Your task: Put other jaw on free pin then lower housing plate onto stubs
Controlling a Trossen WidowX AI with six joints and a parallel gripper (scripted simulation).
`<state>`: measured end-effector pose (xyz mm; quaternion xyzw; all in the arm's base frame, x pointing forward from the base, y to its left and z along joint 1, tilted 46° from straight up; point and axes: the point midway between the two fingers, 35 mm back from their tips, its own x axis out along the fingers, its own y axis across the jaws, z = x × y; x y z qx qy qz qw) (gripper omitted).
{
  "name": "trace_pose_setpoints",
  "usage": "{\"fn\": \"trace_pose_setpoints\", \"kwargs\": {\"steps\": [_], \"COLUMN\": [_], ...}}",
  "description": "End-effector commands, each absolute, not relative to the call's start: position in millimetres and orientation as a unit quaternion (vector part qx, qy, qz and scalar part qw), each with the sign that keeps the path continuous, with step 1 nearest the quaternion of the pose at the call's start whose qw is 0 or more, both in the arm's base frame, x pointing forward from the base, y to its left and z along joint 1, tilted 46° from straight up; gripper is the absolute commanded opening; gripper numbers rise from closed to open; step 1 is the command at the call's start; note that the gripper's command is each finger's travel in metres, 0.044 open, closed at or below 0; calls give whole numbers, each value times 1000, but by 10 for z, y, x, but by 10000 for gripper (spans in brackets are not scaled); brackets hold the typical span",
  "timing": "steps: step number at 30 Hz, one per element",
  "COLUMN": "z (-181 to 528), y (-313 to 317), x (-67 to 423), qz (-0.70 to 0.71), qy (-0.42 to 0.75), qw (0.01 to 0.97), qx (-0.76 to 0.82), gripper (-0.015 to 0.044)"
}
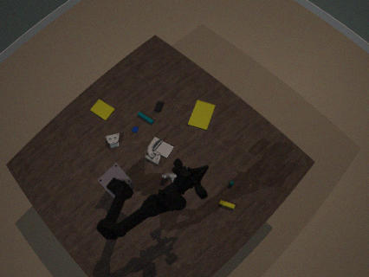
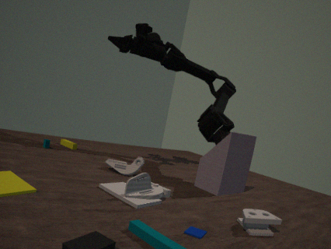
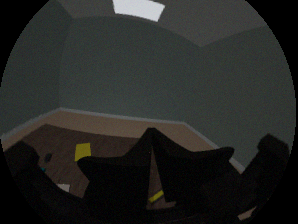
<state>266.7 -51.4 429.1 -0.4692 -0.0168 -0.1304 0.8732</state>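
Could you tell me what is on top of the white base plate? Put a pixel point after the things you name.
On the base plate (image 1: 165, 149) (image 2: 116, 189) sits one white jaw (image 2: 138, 186). The pin beneath it is covered and cannot be seen.

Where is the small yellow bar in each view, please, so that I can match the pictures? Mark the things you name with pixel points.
Top: the small yellow bar (image 1: 227, 204) (image 2: 68, 144) (image 3: 156, 196) is right of centre, below the claw (image 1: 207, 167) (image 2: 110, 38) (image 3: 150, 131).
Exterior: far left on the table, beyond the white parts.
Wrist: low, near the middle, seen through the gap in the claw.
Shared landmark: the large yellow sheet (image 1: 202, 114) (image 2: 14, 184) (image 3: 83, 151).
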Motion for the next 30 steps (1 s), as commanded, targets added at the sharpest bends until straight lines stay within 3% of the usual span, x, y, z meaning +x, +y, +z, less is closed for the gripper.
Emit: {"fn": "trace_pose_setpoints", "kwargs": {"steps": [1,30], "z": [4138,3028], "y": [-555,-798], "x": [2745,3003], "qz": [-126,-49], "qy": [17,253], "qw": [865,754], "qx": [-485,-605], "gripper": [0,0]}}
